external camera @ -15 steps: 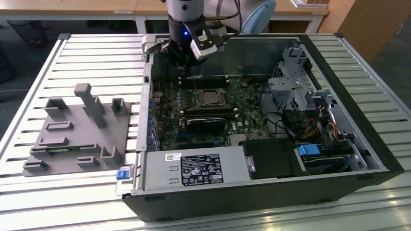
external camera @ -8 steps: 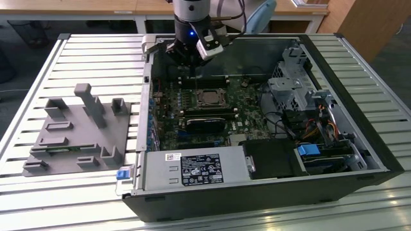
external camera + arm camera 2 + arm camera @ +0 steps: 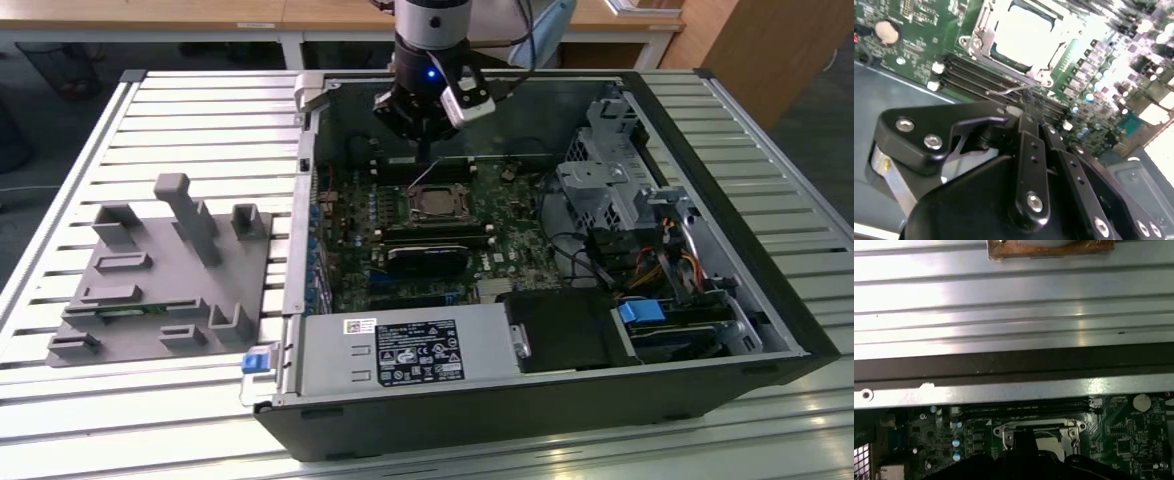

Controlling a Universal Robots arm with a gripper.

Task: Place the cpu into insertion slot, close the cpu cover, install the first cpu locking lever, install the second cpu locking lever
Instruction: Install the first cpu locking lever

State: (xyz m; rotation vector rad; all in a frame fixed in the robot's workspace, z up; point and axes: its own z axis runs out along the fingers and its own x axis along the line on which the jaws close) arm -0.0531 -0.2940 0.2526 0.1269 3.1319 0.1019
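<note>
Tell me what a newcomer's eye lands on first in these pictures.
First the open computer case lying on the slatted table, its green motherboard exposed. Then the black gripper poised just above the cpu seated in the insertion slot, by a thin locking lever. A grey fixture block sits at the exterior view's left.

- In the second wrist view we see the cpu (image 3: 1026, 32) washed out by glare, its surface unreadable.
- In the first wrist view the dark hand (image 3: 1026, 460) covers the lower part of the insertion slot (image 3: 1036, 432).
- The table (image 3: 1014, 295) runs off the exterior view's lower edge.
</note>
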